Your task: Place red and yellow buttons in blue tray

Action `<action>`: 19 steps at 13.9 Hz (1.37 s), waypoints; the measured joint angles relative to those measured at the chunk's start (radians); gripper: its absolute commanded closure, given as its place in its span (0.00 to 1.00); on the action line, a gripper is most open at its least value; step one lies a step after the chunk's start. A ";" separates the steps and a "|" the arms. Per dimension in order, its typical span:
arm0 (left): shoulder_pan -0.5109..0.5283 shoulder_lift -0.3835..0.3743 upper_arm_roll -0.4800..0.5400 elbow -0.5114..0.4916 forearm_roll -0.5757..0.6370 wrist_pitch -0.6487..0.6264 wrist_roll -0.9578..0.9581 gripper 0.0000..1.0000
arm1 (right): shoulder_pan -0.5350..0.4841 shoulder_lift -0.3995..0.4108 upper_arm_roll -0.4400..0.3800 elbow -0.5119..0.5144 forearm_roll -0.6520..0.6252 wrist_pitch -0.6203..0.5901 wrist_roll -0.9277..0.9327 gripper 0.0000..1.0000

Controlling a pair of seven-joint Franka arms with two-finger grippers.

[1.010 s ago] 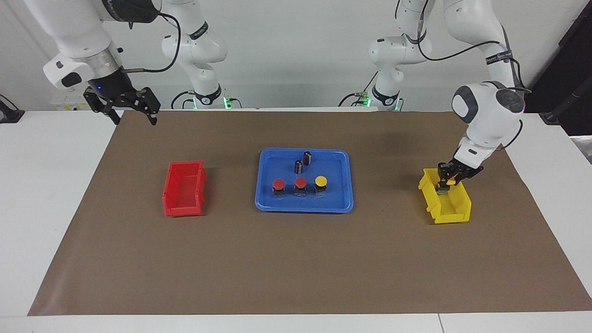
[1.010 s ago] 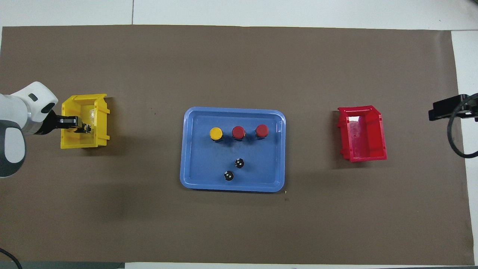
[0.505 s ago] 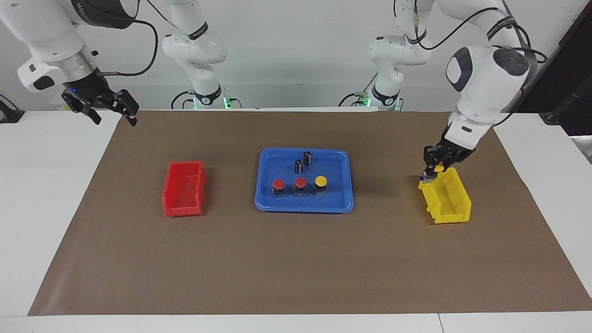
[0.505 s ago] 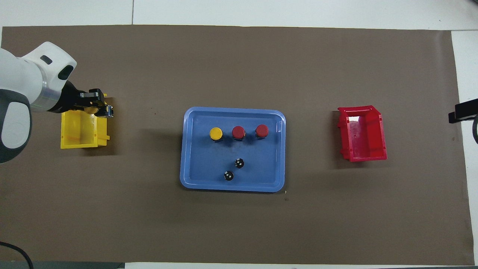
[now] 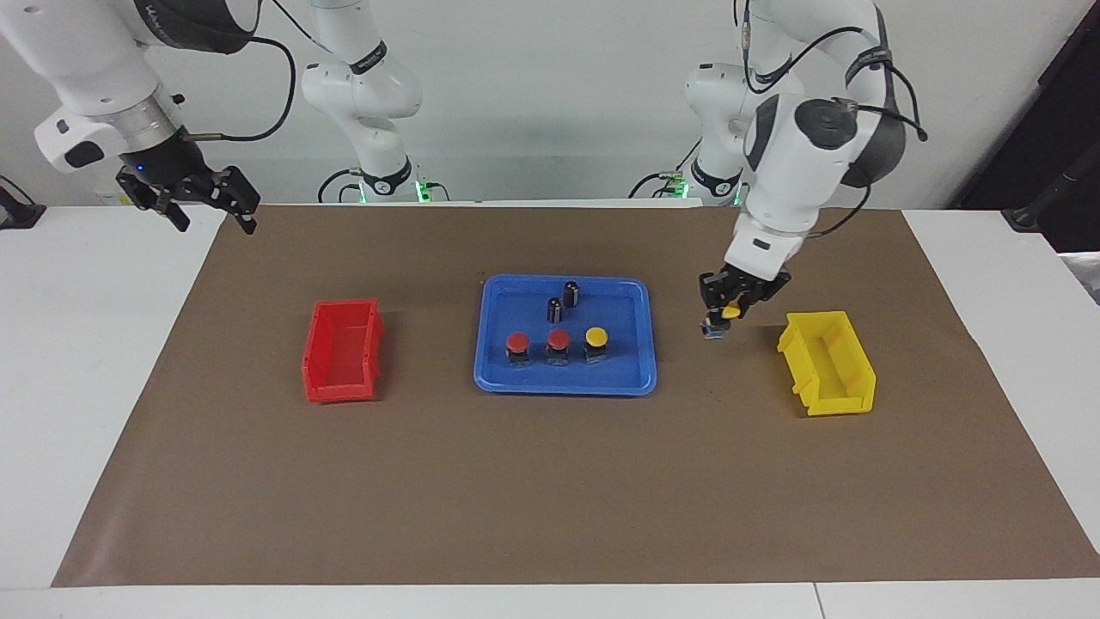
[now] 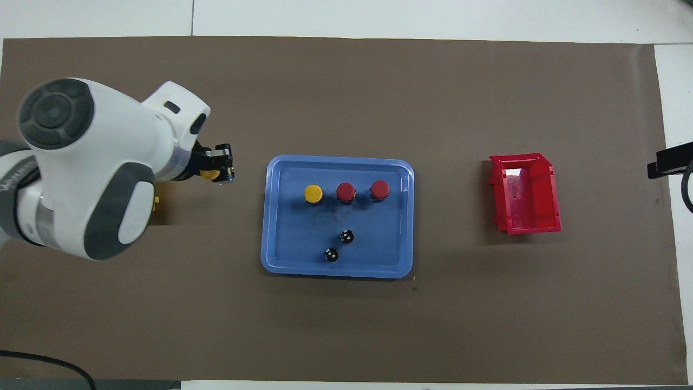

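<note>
The blue tray (image 5: 636, 374) (image 6: 281, 254) lies mid-table. In it stand two red buttons (image 5: 517, 343) (image 5: 559, 340) (image 6: 379, 189) (image 6: 345, 191) and one yellow button (image 5: 595, 337) (image 6: 313, 193) in a row. My left gripper (image 5: 724, 311) (image 6: 217, 169) is shut on the second yellow button (image 5: 729, 312) (image 6: 208, 174) and holds it in the air over the brown mat, between the yellow bin and the tray. My right gripper (image 5: 209, 200) is open and empty, raised over the mat's corner at the right arm's end; it waits there.
Two dark capless cylinders (image 5: 571, 294) (image 5: 555, 309) stand in the tray, nearer to the robots than the buttons. An empty yellow bin (image 5: 828, 362) sits at the left arm's end, hidden under the arm from overhead. An empty red bin (image 5: 342, 350) (image 6: 524, 193) sits at the right arm's end.
My left gripper rose out of the yellow bin with the yellow button and moved toward the blue tray. My right gripper drew back toward the mat's corner and stopped.
</note>
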 measured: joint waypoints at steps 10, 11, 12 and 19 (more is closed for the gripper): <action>-0.139 0.098 0.005 -0.133 0.000 0.199 -0.115 0.98 | 0.000 0.000 0.001 0.000 0.000 0.000 0.000 0.00; -0.139 0.099 0.007 -0.142 0.000 0.207 -0.115 0.96 | 0.000 0.000 0.001 0.000 0.000 0.000 0.000 0.00; -0.139 0.099 0.009 -0.154 0.000 0.224 -0.115 0.78 | 0.000 0.000 0.001 0.000 0.000 0.000 0.000 0.00; -0.135 0.093 0.026 -0.146 0.004 0.220 -0.110 0.00 | 0.000 0.000 0.002 0.000 0.000 0.000 0.000 0.00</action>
